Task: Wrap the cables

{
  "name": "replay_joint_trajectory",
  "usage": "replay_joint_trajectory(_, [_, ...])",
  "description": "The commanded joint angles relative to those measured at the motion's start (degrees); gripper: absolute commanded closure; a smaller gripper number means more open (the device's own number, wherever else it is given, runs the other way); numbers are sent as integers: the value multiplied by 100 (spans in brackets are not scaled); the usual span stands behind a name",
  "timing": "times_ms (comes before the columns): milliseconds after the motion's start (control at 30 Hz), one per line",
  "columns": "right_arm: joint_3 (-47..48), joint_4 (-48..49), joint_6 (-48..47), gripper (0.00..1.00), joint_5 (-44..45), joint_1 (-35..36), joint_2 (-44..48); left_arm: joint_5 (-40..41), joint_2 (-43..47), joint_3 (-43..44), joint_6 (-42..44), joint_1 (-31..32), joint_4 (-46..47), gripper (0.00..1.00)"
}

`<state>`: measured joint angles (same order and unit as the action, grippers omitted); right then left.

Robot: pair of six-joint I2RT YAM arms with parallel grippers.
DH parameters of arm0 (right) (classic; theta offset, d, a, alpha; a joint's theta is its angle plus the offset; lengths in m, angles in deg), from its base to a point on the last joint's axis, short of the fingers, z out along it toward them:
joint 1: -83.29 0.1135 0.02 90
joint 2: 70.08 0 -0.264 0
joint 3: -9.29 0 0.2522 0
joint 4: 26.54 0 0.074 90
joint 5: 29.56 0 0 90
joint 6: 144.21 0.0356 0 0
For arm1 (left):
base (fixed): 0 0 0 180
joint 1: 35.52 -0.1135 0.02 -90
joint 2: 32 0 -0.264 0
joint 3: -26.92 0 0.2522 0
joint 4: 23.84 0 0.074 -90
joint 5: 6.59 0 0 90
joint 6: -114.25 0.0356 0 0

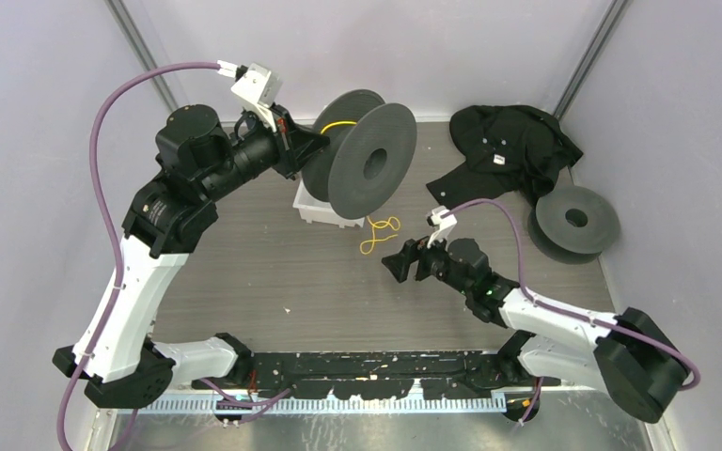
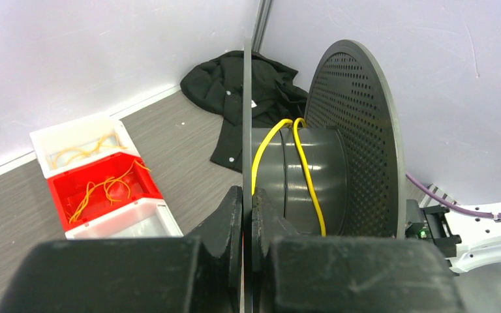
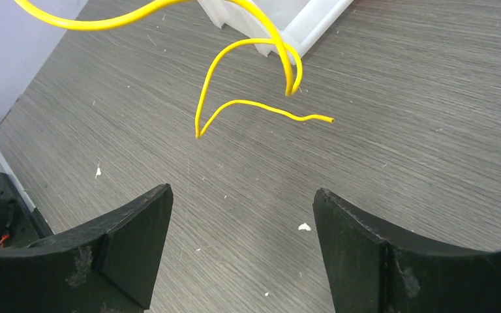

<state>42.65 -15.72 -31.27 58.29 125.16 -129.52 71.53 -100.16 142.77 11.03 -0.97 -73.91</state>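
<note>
Right jaws gape near the cable (image 3: 241,101); left wrist shows left jaws clamping the spool (image 2: 359,130).

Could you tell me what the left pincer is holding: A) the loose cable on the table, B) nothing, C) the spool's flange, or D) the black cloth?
C: the left wrist view shows the left pincer shut on the thin flange of the spool.

Pale lilac walls (image 1: 38,141) enclose a grey wood-grain tabletop (image 1: 273,272), evenly lit.
</note>
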Motion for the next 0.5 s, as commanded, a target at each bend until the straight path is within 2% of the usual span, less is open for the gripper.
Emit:
replay_joint_trajectory(0, [264,1019,36,16,294,32,-366,-87,180,198,-83,15,655,100])
replay_joint_trajectory(367, [521,2177,400,17,788,32,-1373,-119,188,214,-69,15,643,100])
replay_joint_trajectory(467, [593,2621,550,21,926,32,-1709,-121,189,224,-75,10,614,100])
